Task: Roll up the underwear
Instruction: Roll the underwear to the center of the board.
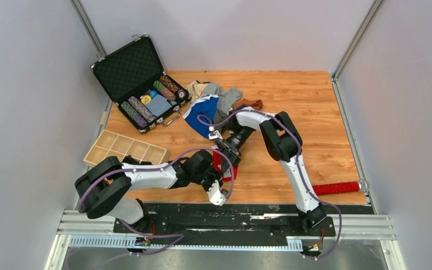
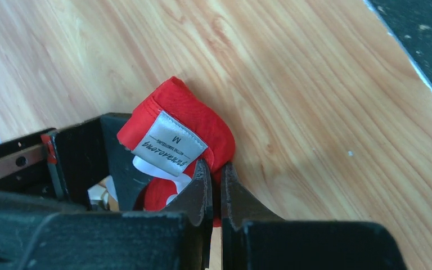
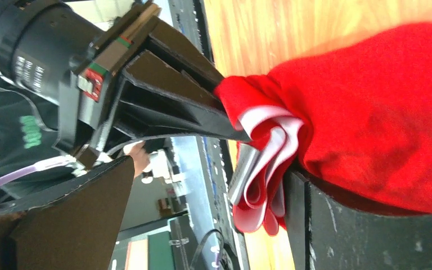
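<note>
A red underwear [image 2: 187, 111] with a grey size label lies bunched on the wooden table, near the front middle [image 1: 217, 161]. My left gripper [image 2: 216, 175] is shut on its edge, with red cloth pinched between the tips. In the top view the left gripper [image 1: 218, 170] meets the right gripper [image 1: 228, 151] over the garment. My right gripper [image 3: 211, 169] is open. The red underwear [image 3: 382, 107] rests against its right finger [image 3: 343, 225], folded white-lined layers hanging beside it. More underwear, blue with white trim [image 1: 202, 112], grey [image 1: 229, 98] and beige [image 1: 197, 89], is piled at the back.
An open black case [image 1: 129, 67] with striped poker chips stands at the back left. A wooden divided tray [image 1: 125, 149] lies behind my left arm. A long red bristly stick [image 1: 337, 187] lies at the front right, by the table's edge.
</note>
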Tool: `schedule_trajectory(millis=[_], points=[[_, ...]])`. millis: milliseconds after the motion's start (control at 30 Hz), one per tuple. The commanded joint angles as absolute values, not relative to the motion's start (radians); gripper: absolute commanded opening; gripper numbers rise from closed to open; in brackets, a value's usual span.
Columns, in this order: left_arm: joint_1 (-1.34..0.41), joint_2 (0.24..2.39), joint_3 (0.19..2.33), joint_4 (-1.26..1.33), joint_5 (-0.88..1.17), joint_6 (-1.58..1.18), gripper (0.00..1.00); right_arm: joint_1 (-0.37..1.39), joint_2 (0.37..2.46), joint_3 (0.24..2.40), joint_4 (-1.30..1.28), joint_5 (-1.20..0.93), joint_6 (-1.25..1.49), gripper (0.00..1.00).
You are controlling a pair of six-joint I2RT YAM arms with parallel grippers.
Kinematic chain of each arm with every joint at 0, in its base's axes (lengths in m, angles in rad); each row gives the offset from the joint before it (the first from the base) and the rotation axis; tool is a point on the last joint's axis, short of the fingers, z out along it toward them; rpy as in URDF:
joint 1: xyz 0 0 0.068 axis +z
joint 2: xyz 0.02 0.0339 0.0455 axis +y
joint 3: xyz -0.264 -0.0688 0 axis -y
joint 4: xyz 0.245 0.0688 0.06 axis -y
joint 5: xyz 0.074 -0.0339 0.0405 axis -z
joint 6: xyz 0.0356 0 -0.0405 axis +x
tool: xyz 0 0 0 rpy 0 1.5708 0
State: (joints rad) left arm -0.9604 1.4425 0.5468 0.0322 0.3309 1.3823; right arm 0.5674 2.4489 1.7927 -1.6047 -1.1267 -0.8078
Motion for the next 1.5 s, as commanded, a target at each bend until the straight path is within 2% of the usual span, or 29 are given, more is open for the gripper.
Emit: schedule_trajectory(millis=[0,100,167,300,367,467,533,633,833,1000,1300,1367,1467], points=[[-0.957,1.450,0.620,-0.151,0.344,1.183,0.00,0.484,2.263,1.788,-1.459,-0.960,-0.818,1.00],[-0.944,1.420,0.646,-0.183,0.402,1.113,0.00,0.397,2.058,1.743,-1.339,-0.956,-0.804,1.00],[-0.928,1.428,0.679,-0.220,0.462,1.091,0.00,0.329,1.873,1.627,-1.121,-0.940,-0.718,1.00],[-0.859,1.510,0.790,-0.341,0.590,1.079,0.00,0.260,1.360,1.065,-0.413,-0.711,-0.551,1.00],[-0.822,1.557,0.849,-0.380,0.642,1.035,0.00,0.266,1.187,0.828,-0.193,-0.742,-0.596,1.00],[-0.769,1.616,0.921,-0.393,0.734,0.969,0.00,0.347,1.060,0.670,-0.243,-0.783,-0.803,0.97],[-0.754,1.635,0.942,-0.379,0.770,0.916,0.00,0.452,1.034,0.625,-0.317,-0.760,-0.914,0.86],[-0.740,1.649,0.956,-0.335,0.808,0.859,0.00,0.590,1.032,0.567,-0.239,-0.647,-0.963,0.69],[-0.732,1.700,0.993,-0.319,0.883,0.768,0.00,0.728,1.069,0.453,0.132,-0.546,-1.034,0.71],[-0.725,1.723,0.991,-0.248,0.910,0.669,0.00,0.750,1.196,0.475,0.161,-0.579,-1.101,0.69],[-0.698,1.710,0.991,-0.238,0.925,0.655,0.00,0.751,1.382,0.501,0.216,-0.605,-1.189,0.64],[-0.693,1.708,0.988,-0.239,0.926,0.653,0.00,0.752,1.421,0.520,0.235,-0.586,-1.180,0.56],[-0.677,1.705,0.980,-0.239,0.926,0.641,0.00,0.752,1.461,0.551,0.226,-0.549,-1.160,0.30]])
